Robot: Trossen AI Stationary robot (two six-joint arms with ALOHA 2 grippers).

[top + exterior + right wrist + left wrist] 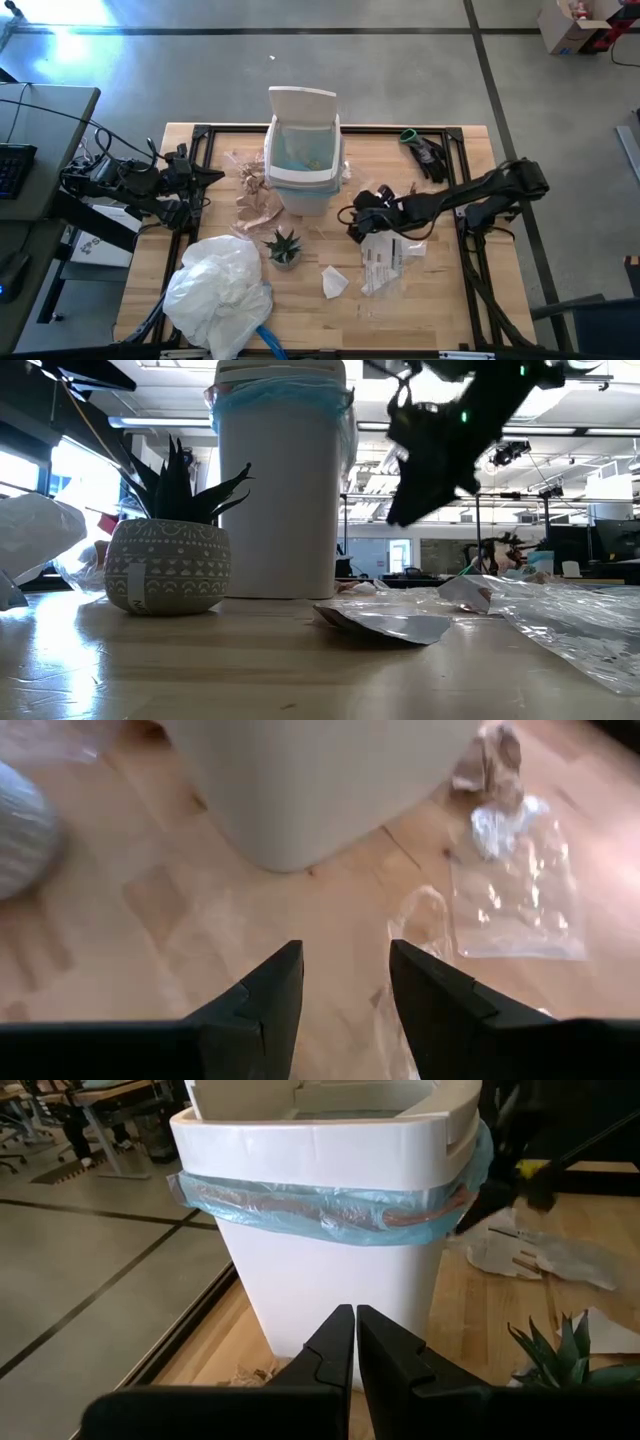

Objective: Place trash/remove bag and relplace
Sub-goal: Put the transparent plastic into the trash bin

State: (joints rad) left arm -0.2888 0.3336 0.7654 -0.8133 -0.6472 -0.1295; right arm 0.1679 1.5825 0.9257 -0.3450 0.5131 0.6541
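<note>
**On the table: trash all over, bin lined, right arm hovering**

Beside the white bin (303, 150), on its right, the right gripper (366, 215) hangs above the table with its jaws apart and nothing between them. Its wrist view looks down on bare wood and a clear plastic wrapper (515, 885) lying flat near the bin's foot. The left gripper (205, 190) sits off at the left edge of the table, jaws pressed together and empty, pointed at the bin.

The light-blue bag (330, 1210) is in the bin, its edge folded over the rim. It looks thin and crinkly, so my guess is it weighs nothing, slips easily and could tear if yanked. Pinching the bunched fold at the rim seems the safest hold.

The trash is scattered around: crumpled brown paper (255, 195) just left of the bin, a white paper scrap (333, 282) toward the front, and a crinkled clear wrapper (385, 262) under the right arm. All of it should be light and floppy. The flat wrapper is probably the awkward one, since there's little edge to get a finger under, so a raised crease is the spot to go for. The brown paper has plenty of lumps to grab.

Also around: a small spiky potted plant (283, 246) and a big white plastic bag (220, 290) at the front left.

The surface is a light wooden tabletop (440, 310) in a dark frame, on a grey concrete floor. The low view shows an open workspace with desks and ceiling lights behind.
</note>
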